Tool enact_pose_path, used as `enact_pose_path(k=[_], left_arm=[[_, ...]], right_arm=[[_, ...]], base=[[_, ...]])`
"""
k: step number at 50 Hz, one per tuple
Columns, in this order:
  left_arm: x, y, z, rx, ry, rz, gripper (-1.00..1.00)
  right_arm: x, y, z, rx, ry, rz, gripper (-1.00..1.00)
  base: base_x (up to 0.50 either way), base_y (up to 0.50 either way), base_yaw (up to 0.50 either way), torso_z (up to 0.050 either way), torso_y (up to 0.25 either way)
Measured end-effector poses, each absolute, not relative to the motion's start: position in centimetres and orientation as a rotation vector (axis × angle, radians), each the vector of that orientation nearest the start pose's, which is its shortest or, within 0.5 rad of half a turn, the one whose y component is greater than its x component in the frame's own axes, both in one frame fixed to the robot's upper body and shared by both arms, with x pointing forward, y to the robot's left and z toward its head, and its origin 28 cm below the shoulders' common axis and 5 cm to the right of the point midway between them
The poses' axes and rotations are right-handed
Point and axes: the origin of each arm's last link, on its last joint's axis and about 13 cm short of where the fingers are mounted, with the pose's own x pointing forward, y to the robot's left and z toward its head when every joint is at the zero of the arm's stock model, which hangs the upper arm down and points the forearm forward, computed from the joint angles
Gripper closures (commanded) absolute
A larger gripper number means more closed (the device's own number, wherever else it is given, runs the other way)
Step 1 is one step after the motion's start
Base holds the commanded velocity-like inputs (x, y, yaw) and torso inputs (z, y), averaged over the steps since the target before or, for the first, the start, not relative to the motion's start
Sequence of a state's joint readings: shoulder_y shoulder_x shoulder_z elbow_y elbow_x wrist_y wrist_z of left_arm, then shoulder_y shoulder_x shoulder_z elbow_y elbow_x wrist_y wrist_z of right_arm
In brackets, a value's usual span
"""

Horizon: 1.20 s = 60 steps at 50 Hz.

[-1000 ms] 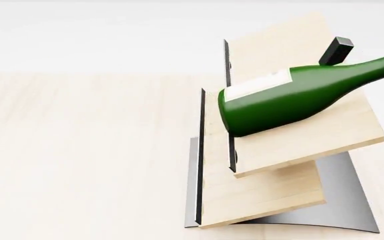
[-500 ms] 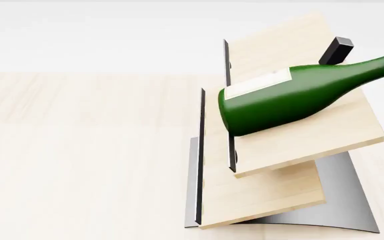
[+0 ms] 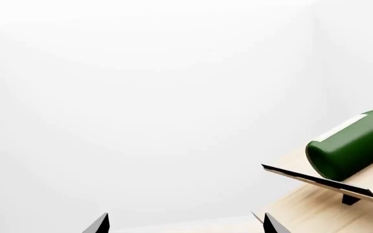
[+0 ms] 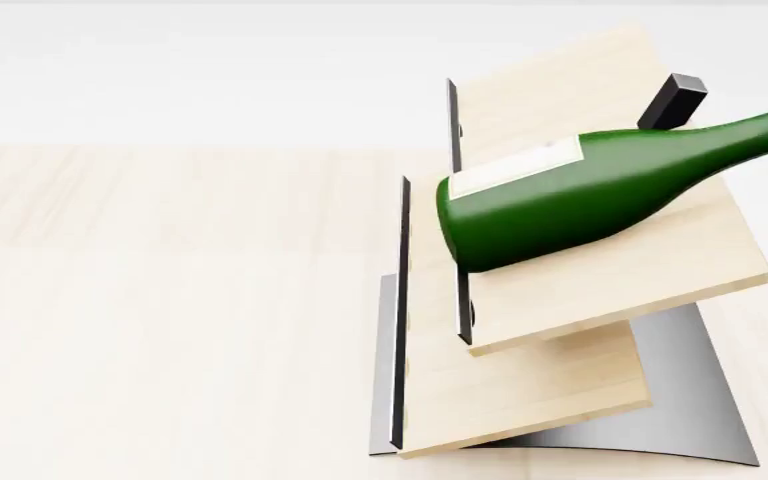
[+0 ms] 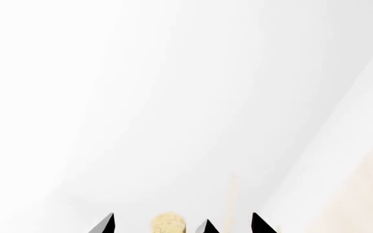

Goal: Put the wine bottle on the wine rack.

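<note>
wine bottle (image 4: 584,195) on wine rack (image 4: 598,270) – neck cropped | both pincers – tips apart, empty

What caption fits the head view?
Green wine bottle lying on the wine rack's upper board beside its black peg.

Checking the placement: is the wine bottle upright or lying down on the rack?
Lying down. The wine bottle rests on its side across the wine rack's upper board, base toward the metal edge strip.

Wine bottle (image 4: 584,195): glossy dark green glass, smooth; matt white paper label (image 4: 518,168). Wine rack (image 4: 598,270): pale matt wood boards, dark metal edge strips, brushed grey metal base, black matt peg. Table (image 4: 157,320): light wood, matt.
</note>
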State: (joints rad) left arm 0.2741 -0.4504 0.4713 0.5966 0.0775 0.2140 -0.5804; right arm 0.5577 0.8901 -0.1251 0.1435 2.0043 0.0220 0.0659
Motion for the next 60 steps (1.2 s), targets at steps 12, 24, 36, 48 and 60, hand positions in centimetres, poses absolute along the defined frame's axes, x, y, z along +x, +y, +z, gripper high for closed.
enact_pose_path(k=[12,24,36,48,60], left_arm=[[12.1,18.5,8.7,0.081,-0.471,-0.06,-1.0],[12.1,18.4,8.6,0.083,-0.47,-0.06,-1.0],[12.2,18.4,8.6,0.085,-0.469,-0.062,-1.0],[12.2,18.3,8.6,0.087,-0.467,-0.064,-1.0],[12.2,18.2,8.6,0.089,-0.466,-0.065,-1.0]], right_arm=[[26.5,-27.4,20.9,0.928,-0.353,0.011,-1.0],[23.6,-28.3,20.8,0.703,-0.445,-0.092,-1.0],[18.1,-29.6,22.3,0.585,-0.668,-0.119,-1.0],[12.5,-30.6,24.2,0.535,-0.898,-0.086,-1.0],[7.8,-31.2,25.0,0.512,-1.073,-0.019,-1.0]], base=[[0.0,0.0,0.0,0.0,0.0],[0.0,0.0,0.0,0.0,0.0],[0.0,0.0,0.0,0.0,0.0],[0.0,0.0,0.0,0.0,0.0],[0.0,0.0,0.0,0.0,0.0]])
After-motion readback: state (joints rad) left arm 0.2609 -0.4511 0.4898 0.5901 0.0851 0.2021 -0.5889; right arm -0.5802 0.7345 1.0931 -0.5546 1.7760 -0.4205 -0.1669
